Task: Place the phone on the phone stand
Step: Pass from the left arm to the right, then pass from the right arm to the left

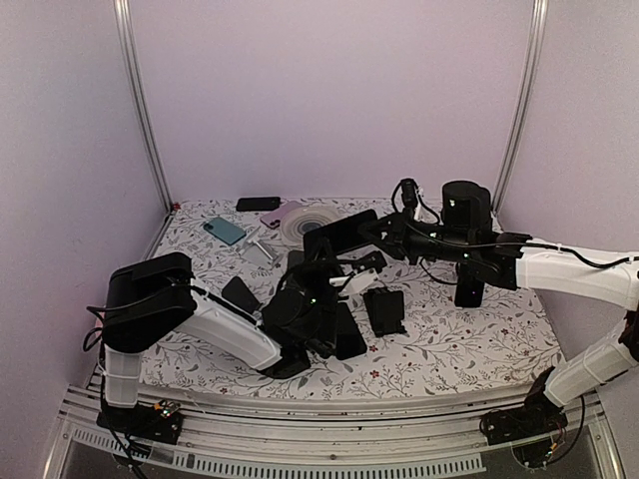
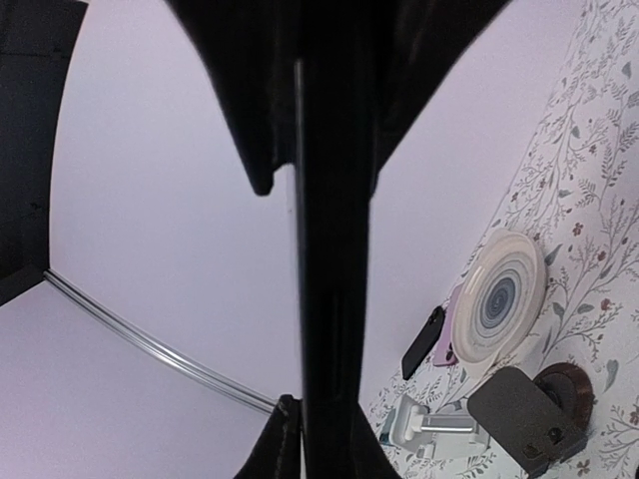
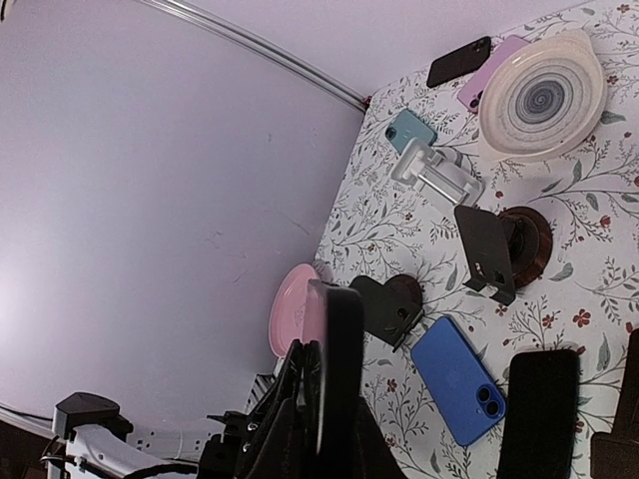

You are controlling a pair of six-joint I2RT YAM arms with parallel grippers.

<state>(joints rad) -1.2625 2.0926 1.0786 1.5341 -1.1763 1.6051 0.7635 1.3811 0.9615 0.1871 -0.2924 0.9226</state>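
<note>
A black phone point(image 1: 339, 232) hangs tilted above the middle of the table, and both grippers hold it. My left gripper point(image 1: 334, 267) is shut on its lower edge. My right gripper point(image 1: 384, 232) is shut on its right end. The left wrist view shows the phone point(image 2: 329, 249) edge-on, running up from my left gripper point(image 2: 324, 424). In the right wrist view its edge point(image 3: 346, 339) rises from my right gripper point(image 3: 337, 409). A black phone stand point(image 3: 486, 249) on a round brown base stands on the cloth beyond it, and the left wrist view shows this stand point(image 2: 519, 409) too.
A second black stand point(image 3: 384, 304), a white stand point(image 3: 434, 170), a blue phone point(image 3: 459, 379), a black phone point(image 3: 539, 409), a teal phone point(image 1: 225, 231) and a cream plate point(image 1: 315, 222) lie on the flowered cloth. A pink plate point(image 3: 290, 309) lies near the wall.
</note>
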